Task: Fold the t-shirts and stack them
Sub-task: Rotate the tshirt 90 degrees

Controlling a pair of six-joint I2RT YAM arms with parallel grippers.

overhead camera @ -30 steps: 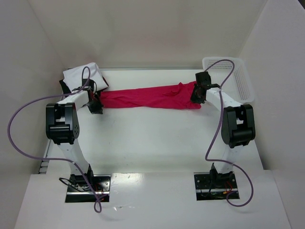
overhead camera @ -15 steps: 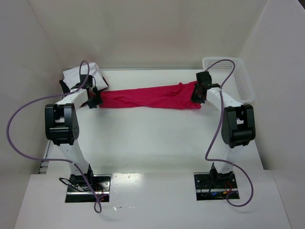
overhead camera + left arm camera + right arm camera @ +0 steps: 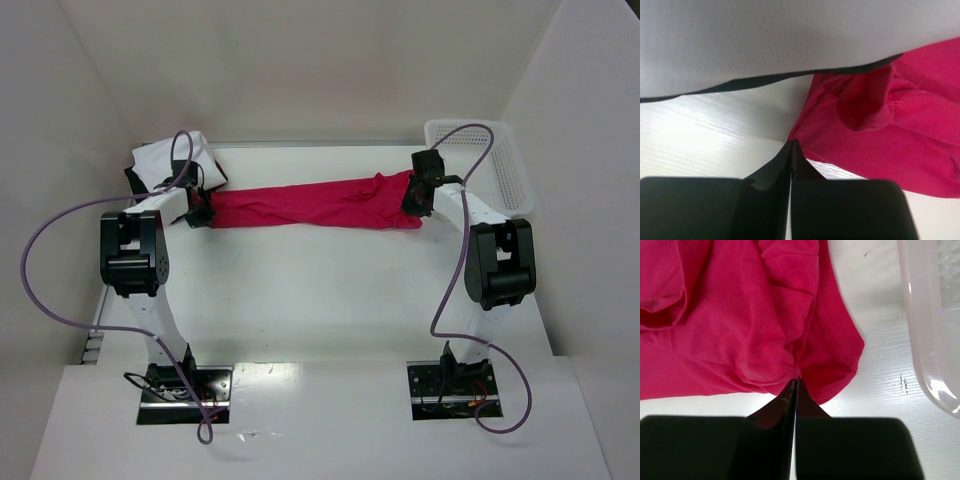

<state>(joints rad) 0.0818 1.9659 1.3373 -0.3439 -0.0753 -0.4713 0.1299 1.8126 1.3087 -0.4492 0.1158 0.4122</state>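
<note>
Crimson red cloth t-shirt [image 3: 310, 205]: lies drawn out in a long, twisted band across the far half of the white table [image 3: 320, 300], running left to right between the two grippers. It is rumpled, not folded.

Left gripper [image 3: 198, 213]: at the band's left end. In the left wrist view its black fingers [image 3: 770, 180] are pressed together, and the shirt's corner ends right at their tips. Whether any cloth is pinched there cannot be told.

Right gripper [image 3: 414, 203]: at the band's right end. In the right wrist view its fingers [image 3: 777, 407] are closed together, and the hemmed cloth puckers into the tips, so they are clamped on the shirt's edge.

White cloth t-shirt [image 3: 170, 157]: lies at the far left corner, just beyond the left gripper, on top of a black cloth t-shirt [image 3: 131, 178] of which only the edges show.

White plastic mesh basket [image 3: 500, 170]: stands at the far right edge of the table, just beside the right gripper and apart from the red shirt.

Markings: a small dark mark [image 3: 903, 382] on the table beside the basket, too small to read.
</note>
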